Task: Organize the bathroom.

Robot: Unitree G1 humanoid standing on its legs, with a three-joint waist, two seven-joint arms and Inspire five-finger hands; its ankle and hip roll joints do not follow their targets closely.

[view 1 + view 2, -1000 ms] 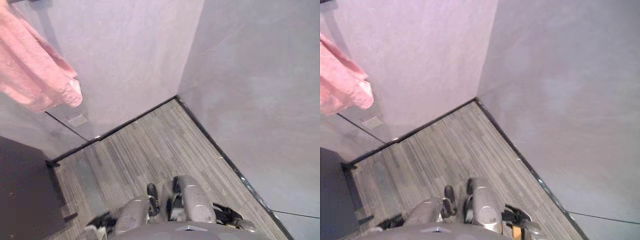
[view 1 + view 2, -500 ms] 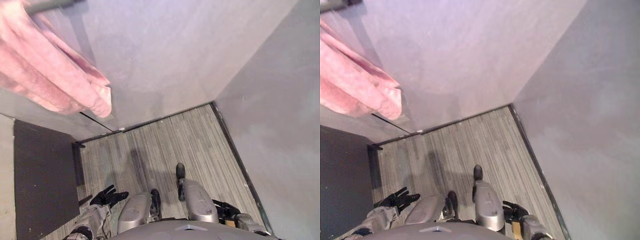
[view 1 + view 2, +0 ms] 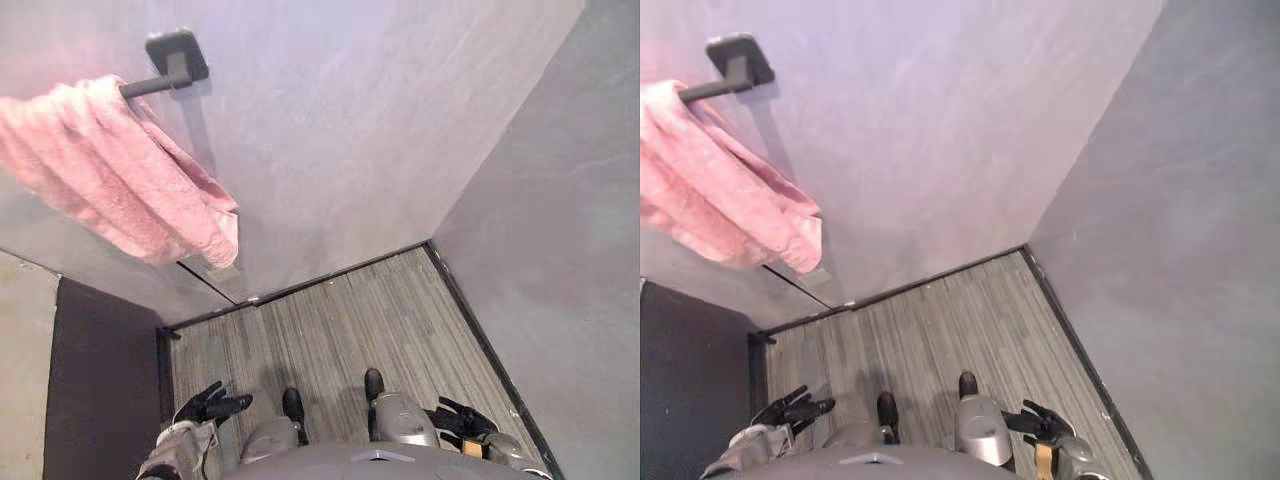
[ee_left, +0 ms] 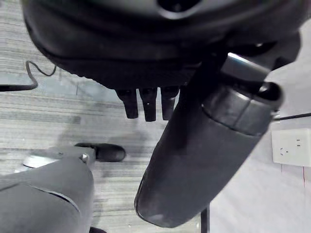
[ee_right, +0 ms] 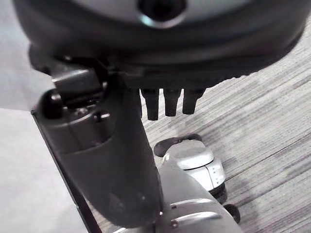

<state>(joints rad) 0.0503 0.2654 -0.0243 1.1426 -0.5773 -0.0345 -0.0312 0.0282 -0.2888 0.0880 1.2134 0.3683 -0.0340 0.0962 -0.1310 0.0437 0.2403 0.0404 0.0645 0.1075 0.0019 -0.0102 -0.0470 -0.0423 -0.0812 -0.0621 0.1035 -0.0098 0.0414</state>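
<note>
- Room: a corner of grey walls [image 3: 330, 130] over a striped grey floor [image 3: 350, 320], with a dark baseboard [image 3: 470, 320] along the foot of the walls.
- Dark cabinet side: stands upright on the floor at my left.
- Pink towel [image 3: 120, 190]: hangs bunched over a dark rail [image 3: 150, 85] fixed to the wall, high on my left.
- My left hand [image 3: 208, 407]: low beside me, fingers straight and spread, holding nothing.
- My right hand [image 3: 1045, 422]: low on my right, fingers loosely straight, holding nothing.
- White socket [image 4: 290, 147]: on the wall, seen past my left hand.
</note>
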